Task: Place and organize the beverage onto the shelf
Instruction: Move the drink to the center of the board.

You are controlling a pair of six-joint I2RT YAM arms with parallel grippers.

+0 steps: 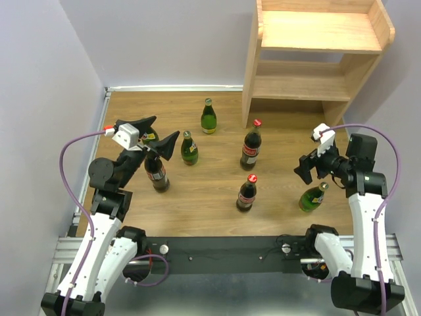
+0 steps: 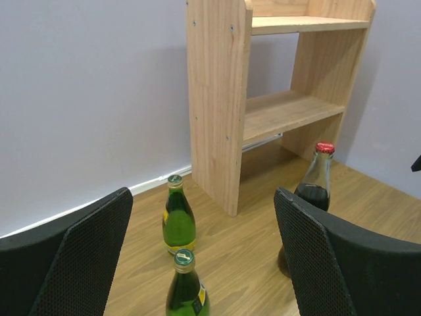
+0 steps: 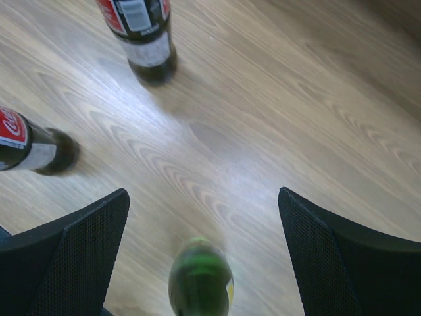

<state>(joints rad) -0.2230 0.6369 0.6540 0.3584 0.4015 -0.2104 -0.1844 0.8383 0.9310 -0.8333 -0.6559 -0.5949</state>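
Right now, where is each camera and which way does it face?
Top external: high behind the bases, looking down on the table and shelf; left arm and right arm show.
Left wrist: on the left arm, facing the shelf; its open fingers show.
Right wrist: on the right arm, pointing down at a green bottle; its open fingers show.
Shared: top and left wrist see the shelf; top and right wrist see that green bottle.

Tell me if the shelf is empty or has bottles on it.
Empty: both boards of the shelf show bare wood, and the bottles in view stand on the table.
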